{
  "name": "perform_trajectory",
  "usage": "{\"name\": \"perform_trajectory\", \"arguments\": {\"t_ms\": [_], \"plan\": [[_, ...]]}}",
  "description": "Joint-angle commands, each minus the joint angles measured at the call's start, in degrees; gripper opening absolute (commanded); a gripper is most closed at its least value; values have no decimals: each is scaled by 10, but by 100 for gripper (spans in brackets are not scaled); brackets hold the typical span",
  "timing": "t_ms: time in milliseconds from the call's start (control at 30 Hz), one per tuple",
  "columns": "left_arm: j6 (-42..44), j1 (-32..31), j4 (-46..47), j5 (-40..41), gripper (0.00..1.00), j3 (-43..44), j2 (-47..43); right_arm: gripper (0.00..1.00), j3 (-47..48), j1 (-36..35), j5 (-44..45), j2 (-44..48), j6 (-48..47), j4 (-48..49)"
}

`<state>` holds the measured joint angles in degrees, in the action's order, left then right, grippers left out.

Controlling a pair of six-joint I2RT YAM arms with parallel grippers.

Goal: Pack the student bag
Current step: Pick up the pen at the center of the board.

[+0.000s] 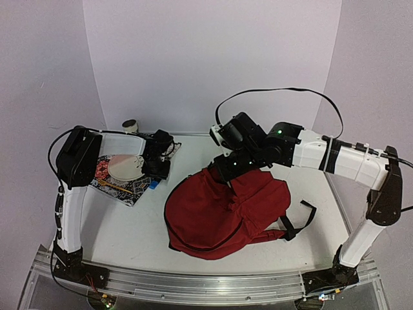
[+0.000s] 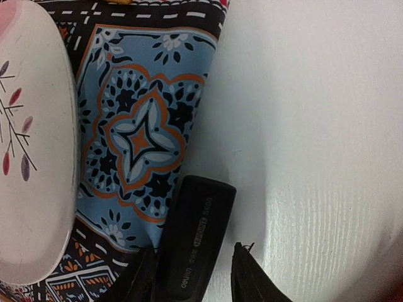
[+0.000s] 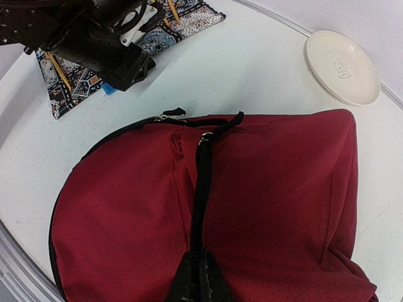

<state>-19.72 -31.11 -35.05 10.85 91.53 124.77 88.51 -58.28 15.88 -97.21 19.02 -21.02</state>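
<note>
Where right gripper (image 3: 196, 280) meets student bag (image 1: 219, 213), we see jaws pinched shut on its black strap (image 3: 200, 182). Bag lies on table (image 1: 129, 226), right of centre. We note left gripper (image 2: 195, 255) jaws apart, straddling black bar (image 2: 201, 214) at edge of patterned cloth (image 2: 135, 126), near plate (image 2: 31, 157).

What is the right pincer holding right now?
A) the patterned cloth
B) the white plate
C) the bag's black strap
C: in the right wrist view the right pincer is closed on the black strap that runs up the bag, while the plate lies well away from it.
</note>
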Motion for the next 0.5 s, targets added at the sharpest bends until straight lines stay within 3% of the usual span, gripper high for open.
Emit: {"name": "perform_trajectory", "arguments": {"t_ms": [0, 267, 467], "plan": [[0, 1, -16, -37, 39, -5, -16, 0, 22, -10, -5, 8, -7, 19], [-16, -12, -17, -44, 36, -54, -62, 0, 27, -10, -7, 0, -9, 19], [-26, -20, -23, -49, 20, -90, -78, 0, 23, -10, -5, 3, -8, 19]]}}
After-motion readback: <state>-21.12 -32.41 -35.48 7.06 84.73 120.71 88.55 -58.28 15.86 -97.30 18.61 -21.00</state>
